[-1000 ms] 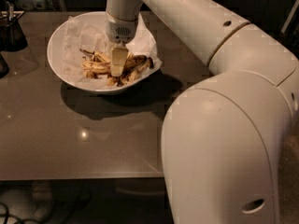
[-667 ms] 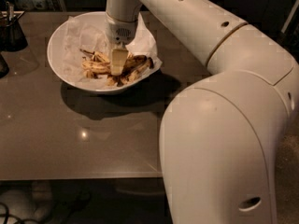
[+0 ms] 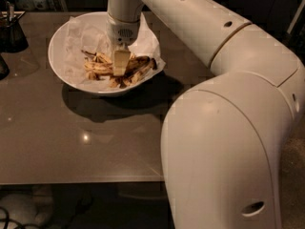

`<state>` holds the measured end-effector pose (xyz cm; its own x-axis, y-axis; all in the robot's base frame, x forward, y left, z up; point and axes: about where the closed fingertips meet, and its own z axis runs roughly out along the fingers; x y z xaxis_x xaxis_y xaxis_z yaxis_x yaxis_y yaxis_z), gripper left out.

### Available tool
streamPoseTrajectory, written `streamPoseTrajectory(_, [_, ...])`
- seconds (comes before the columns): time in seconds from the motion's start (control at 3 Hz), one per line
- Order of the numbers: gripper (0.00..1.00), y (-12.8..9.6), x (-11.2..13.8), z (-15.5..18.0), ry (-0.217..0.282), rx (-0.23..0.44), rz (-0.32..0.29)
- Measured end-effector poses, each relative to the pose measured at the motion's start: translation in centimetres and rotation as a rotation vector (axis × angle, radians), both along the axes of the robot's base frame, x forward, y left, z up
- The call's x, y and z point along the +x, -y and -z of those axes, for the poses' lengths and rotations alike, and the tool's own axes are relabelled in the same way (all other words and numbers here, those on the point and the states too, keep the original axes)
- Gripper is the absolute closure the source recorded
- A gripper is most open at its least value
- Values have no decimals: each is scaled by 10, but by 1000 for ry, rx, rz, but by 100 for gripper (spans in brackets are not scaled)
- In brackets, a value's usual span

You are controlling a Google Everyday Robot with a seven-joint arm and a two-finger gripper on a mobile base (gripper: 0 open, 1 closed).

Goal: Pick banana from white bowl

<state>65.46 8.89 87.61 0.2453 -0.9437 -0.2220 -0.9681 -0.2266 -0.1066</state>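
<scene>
The white bowl (image 3: pixel 59 56), lined with crumpled white paper, stands at the back left of the dark table. Spotted yellow-brown banana pieces lie in its middle. The long curved banana (image 3: pixel 142 62) runs across them towards the bowl's right rim. My gripper (image 3: pixel 120 65) hangs straight down from the white arm into the bowl. Its tip is down among the banana pieces, on or just above the banana's middle. The tip hides the part of the banana under it.
A small dark container (image 3: pixel 12 32) stands at the table's far left edge, and another dark object (image 3: pixel 2 67) sits below it. My large white arm (image 3: pixel 228 128) fills the right side. The table's front edge (image 3: pixel 81 181) runs along the bottom.
</scene>
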Motion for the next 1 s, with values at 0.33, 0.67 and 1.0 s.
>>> streamPoseTrajectory(0.33, [100,6,-4,-11,38,17,22])
streamPoseTrajectory(0.67, [100,23,-20,-38,85,23,58])
streamPoseTrajectory(1.0, [100,31,-33,-70,127,20,40])
